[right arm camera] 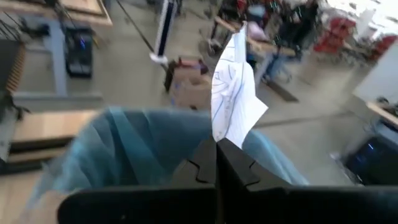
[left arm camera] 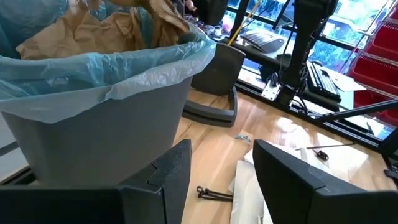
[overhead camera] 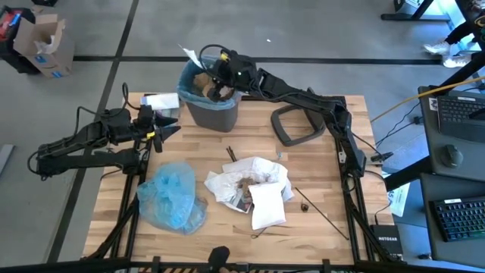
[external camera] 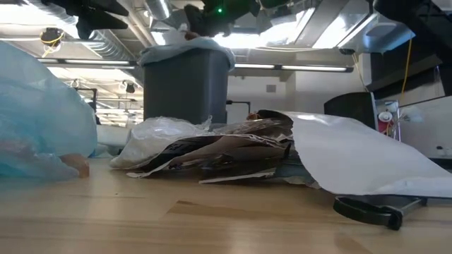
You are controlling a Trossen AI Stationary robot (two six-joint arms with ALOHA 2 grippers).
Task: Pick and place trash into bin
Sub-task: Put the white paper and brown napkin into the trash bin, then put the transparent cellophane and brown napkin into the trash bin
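Now holding right gripper [right arm camera: 217,163] over bin [overhead camera: 209,110], fingers pinched on white paper scrap [right arm camera: 235,93] for drop; left gripper [overhead camera: 161,129] parked beside bin, fingers apart, empty.

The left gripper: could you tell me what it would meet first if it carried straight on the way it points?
Probably the bin: the open left gripper faces its grey wall.
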